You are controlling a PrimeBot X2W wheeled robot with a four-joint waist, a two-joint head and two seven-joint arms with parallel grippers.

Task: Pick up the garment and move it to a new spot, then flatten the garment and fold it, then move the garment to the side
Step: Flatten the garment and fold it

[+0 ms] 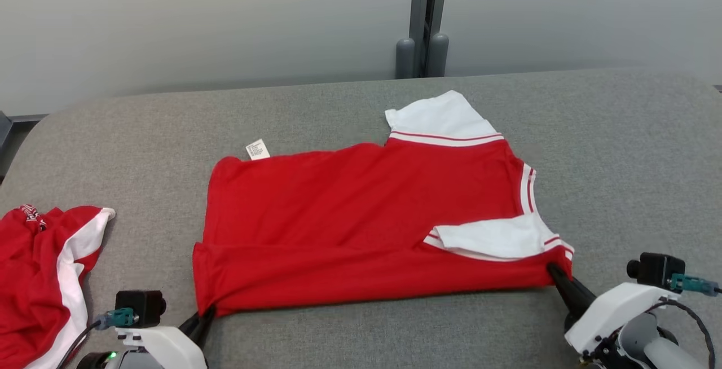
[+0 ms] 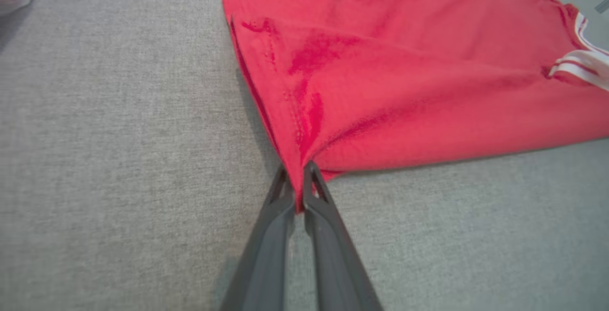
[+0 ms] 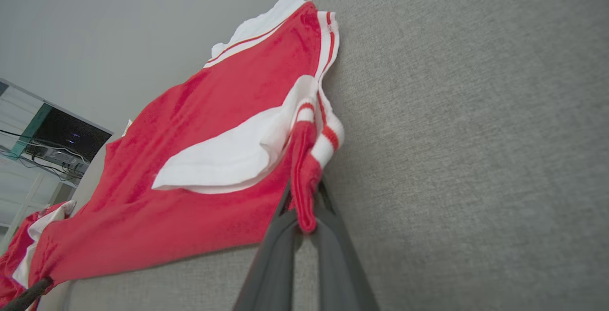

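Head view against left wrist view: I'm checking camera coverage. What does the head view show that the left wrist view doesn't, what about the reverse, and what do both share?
Head view's extras: the right gripper shut on the red garment's near right corner, the white label, and a second red-and-white garment at the left. Left wrist view's extra: a close look at cloth pinched between the left gripper's fingers, creases fanning from the grip. Shared: the red garment, the left gripper at its near left corner, the grey surface.

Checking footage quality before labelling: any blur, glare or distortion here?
Head view: even, soft light, red garment sharp, no glare. Left wrist view: oversaturated red patches on it, top-left corner blurred. Right wrist view: wide-angle tilt slants the grey surface.
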